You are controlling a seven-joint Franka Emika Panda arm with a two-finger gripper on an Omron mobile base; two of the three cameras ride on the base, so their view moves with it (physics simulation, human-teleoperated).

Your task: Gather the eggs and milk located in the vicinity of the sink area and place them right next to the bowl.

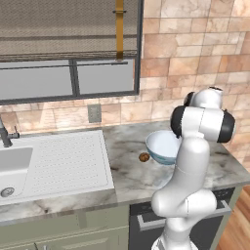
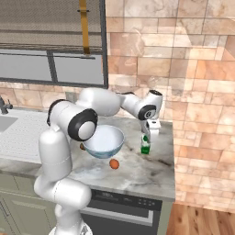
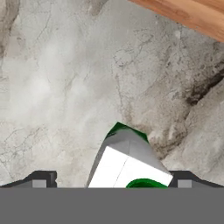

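The milk [image 2: 145,145], a small green-and-white carton, stands upright on the marble counter just right of the bowl [image 2: 104,141]. My gripper [image 2: 149,131] hangs directly over it, open, with the carton's top [image 3: 127,164] between the fingertips and a gap on the left side. The pale blue-white bowl [image 1: 163,146] sits mid-counter. A brighter orange-brown egg [image 2: 114,164] lies in front of the bowl. A dark brown egg [image 1: 144,157] lies at the bowl's left side, toward the sink area [image 1: 53,163].
The white sink has a dotted drainboard and a dark faucet [image 1: 5,133] at far left. The counter's right end [image 2: 170,183] drops to a wood floor [image 2: 202,220]. A tiled wall [image 2: 151,69] runs behind, with a window [image 1: 68,49] above the sink.
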